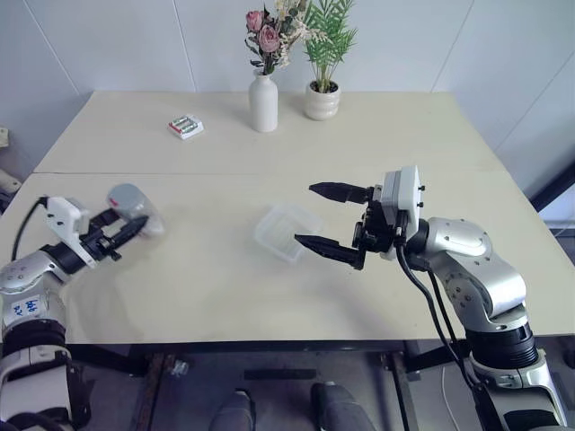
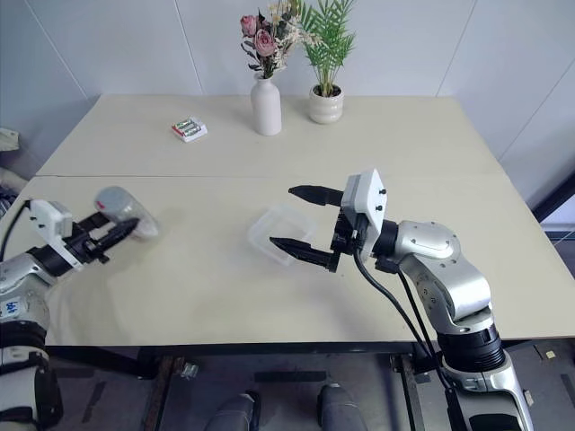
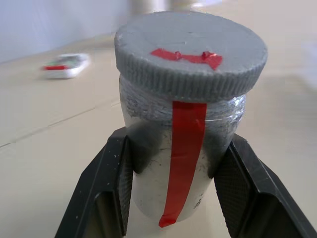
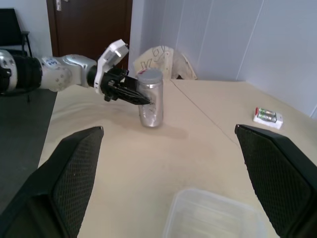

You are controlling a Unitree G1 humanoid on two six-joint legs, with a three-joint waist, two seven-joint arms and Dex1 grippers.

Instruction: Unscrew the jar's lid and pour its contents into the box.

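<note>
A silvery-grey jar (image 3: 148,163) with a red stripe is held up near the table's left edge. Its ribbed grey lid (image 3: 190,54), marked with a red strip, is on. My left gripper (image 1: 137,228) is shut on the jar's body, one finger on each side, below the lid. The contents are hidden inside. The clear plastic box (image 1: 278,224) lies at mid-table. My right gripper (image 1: 305,214) hangs open just right of and above the box, pointing left toward the jar (image 4: 151,106), with nothing between its fingers.
At the back of the table stand a white vase (image 1: 263,103) with flowers and a small potted plant (image 1: 322,99). A small white pack (image 1: 186,127) with red and green items lies at the back left.
</note>
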